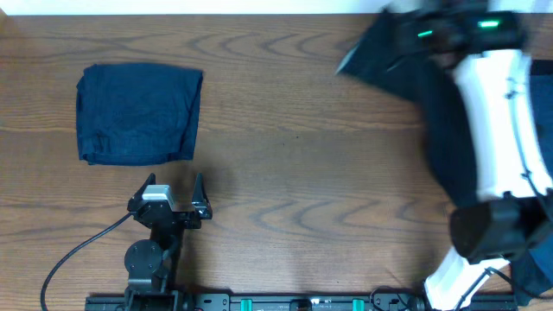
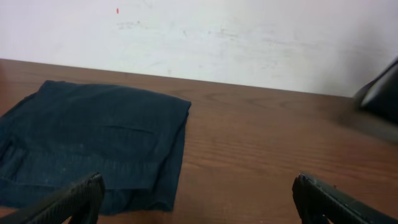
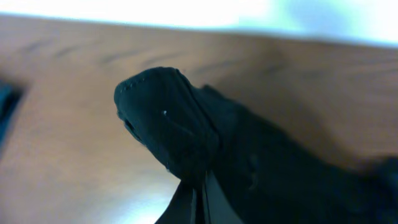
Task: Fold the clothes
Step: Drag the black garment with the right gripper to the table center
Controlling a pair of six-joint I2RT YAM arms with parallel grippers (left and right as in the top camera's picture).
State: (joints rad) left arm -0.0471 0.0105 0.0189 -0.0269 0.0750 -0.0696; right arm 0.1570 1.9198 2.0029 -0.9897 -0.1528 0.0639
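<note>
Right gripper [image 3: 198, 202] pinching black garment [image 1: 442, 134] — long axis toward robot, left gripper [image 1: 174, 183] wide, navy garment [image 1: 138, 112] folded.

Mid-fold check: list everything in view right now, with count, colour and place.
navy garment: one, dark navy, folded flat on the table's left side.
black garment: one, black, far right corner, bunched in the right gripper.
table: one, brown wood grain, under everything.
wall: one, white, behind the table's far edge.
cable: one, black, looping at the near left by the left arm's base.
left gripper: one, black, just short of the navy garment's near edge, fingers open, holding nothing.
right gripper: one, dark, fingers shut on the black garment; its white arm runs along the right side.
</note>
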